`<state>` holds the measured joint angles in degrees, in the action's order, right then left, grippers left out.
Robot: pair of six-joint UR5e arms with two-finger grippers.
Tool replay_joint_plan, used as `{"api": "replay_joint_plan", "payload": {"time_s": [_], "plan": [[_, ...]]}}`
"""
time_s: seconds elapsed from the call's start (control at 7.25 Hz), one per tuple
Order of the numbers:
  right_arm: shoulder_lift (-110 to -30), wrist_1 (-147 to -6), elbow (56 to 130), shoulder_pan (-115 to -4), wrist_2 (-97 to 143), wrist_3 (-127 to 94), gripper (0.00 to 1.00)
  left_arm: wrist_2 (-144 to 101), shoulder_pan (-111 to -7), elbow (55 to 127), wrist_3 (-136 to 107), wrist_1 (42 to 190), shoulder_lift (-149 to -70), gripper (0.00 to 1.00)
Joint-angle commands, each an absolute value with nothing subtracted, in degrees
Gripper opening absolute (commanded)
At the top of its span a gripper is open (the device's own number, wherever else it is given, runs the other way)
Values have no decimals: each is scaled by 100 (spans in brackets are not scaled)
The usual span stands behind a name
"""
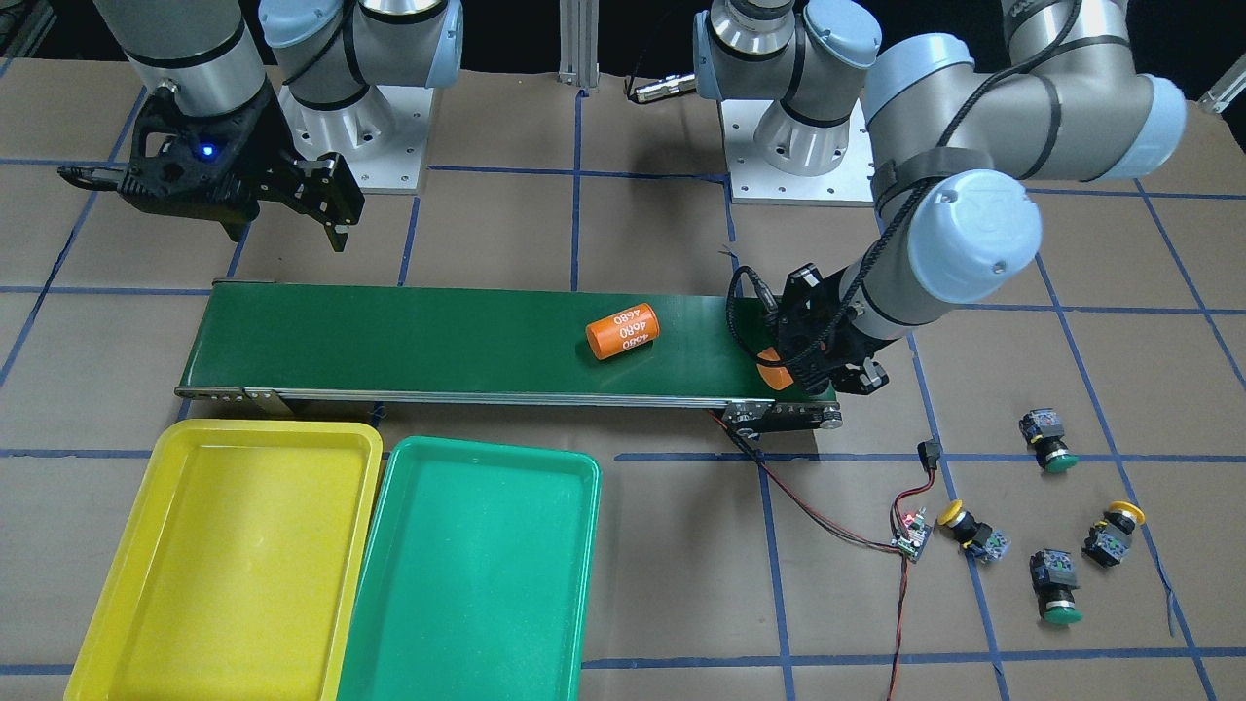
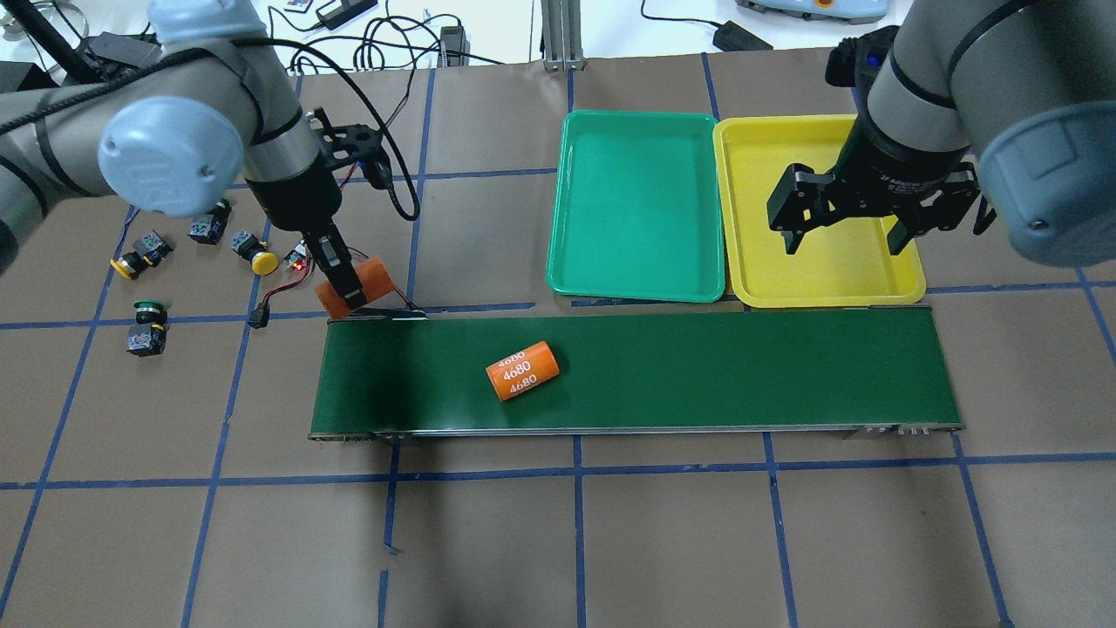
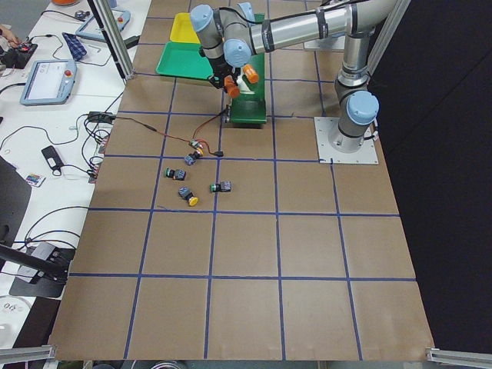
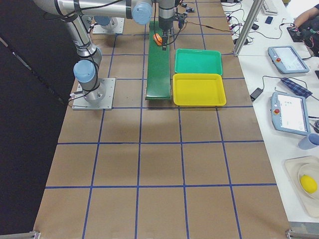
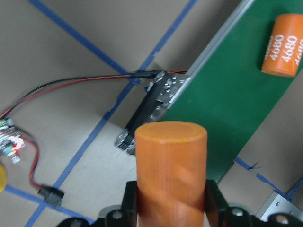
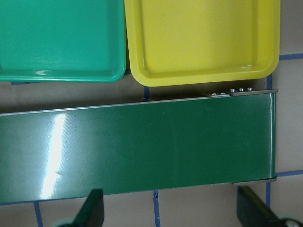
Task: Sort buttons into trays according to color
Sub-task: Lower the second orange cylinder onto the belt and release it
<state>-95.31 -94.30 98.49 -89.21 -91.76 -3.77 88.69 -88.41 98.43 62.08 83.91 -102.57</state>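
L gripper [image 2: 344, 290] clenched on plain orange cylinder [image 5: 170, 161] at conveyor belt [image 2: 697, 366] left end. Advised: lower flat, clear of 4680 cylinder [image 2: 521, 370]. R gripper [image 2: 844, 237] released, empty.

text: "4680", white, repeated | on: orange cylinder [image 2: 521, 370] | where: lying on conveyor belt [image 2: 697, 366]

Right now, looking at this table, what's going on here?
The left tool grips an orange cylinder at one end of the dark-green belt, where a second cylinder marked 4680 lies. The right tool hangs open and empty. All four buttons lie on the table past that end; the yellow tray and green tray hold nothing.
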Motion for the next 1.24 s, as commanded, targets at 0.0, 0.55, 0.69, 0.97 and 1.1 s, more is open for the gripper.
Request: {"api": "replay_joint_plan", "payload": {"time_s": [0.0,0.55,0.69,0.97,1.1], "plan": [[-9642,-9439,9939,-8921,-9219,-491,100,8834,-8921,10912,6179,7438,-10029,0],[-9633,-9422,9888,-8833,-9150,-387,100,8719,-8843,11102,6108,7392,-9756,100],[-9642,-9422,9888,-8842,-9149,-387,100,8649,-8398,10779,6291,7357,-9747,100],[-9711,-9404,9888,-8850,-9132,-395,100,8376,-7265,9674,6955,7908,-10271,100],[-9695,-9404,9888,-8851,-9141,-387,100,8385,-6886,8815,7370,7901,-10892,100]]}}
